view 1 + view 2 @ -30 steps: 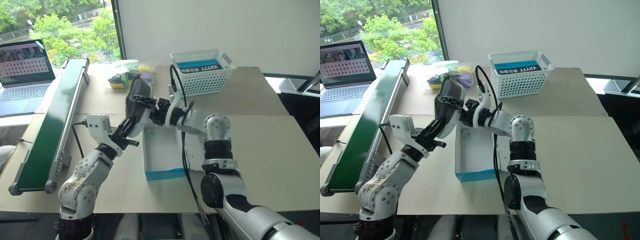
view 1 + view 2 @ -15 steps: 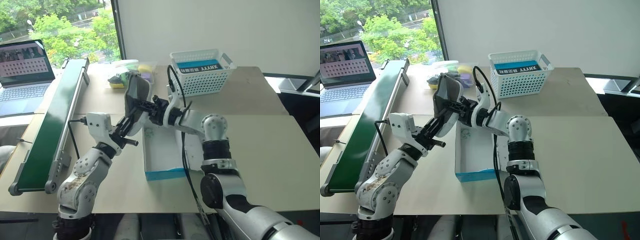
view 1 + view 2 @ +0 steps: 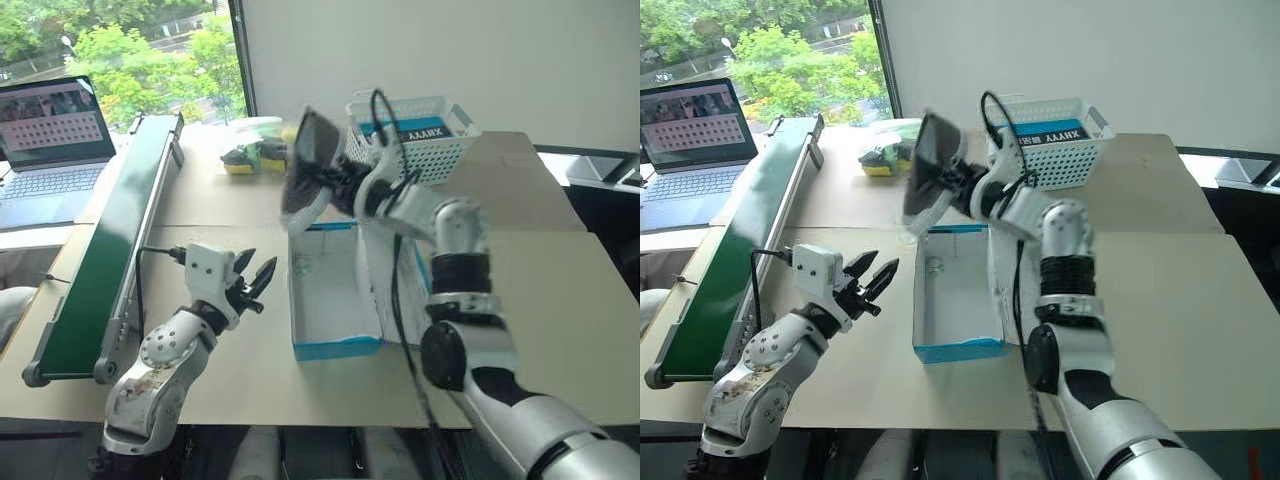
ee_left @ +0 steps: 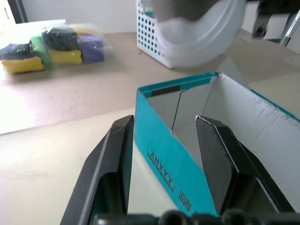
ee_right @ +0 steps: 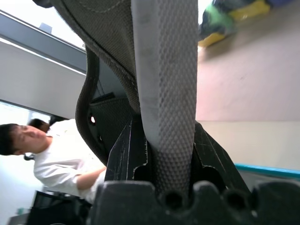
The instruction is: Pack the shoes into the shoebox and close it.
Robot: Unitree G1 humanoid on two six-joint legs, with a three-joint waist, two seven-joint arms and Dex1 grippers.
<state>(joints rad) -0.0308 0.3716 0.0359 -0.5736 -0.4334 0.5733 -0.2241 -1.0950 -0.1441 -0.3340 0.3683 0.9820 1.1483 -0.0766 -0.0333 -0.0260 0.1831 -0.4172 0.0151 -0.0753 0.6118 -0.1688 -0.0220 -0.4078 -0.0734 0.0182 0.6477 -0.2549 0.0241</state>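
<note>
Step in hand: I am carrying one grey sneaker point(image 3: 310, 165) toward the shoebox point(image 3: 335, 345); packing is just beginning, as I judge it.
Right tool point(image 5: 161, 154): pressed onto the sneaker's upper, holding it in the air over the far end of the shoebox, pale sole point(image 4: 206, 28) facing down.
Left tool point(image 3: 872, 281): fingers spread, holding nothing, hovering just beside the shoebox's left wall.
Shoebox: lies open on the bench point(image 3: 560, 290), white inside and empty, lid point(image 3: 392, 283) folded out to the right.
Second sneaker: I cannot locate it.
Nearby: white lattice basket point(image 3: 425, 140) beyond the box, green conveyor point(image 3: 105, 260) to the left.
Next move: I should lower the sneaker lengthwise, sole down, between the walls, then loosen my grip.
</note>
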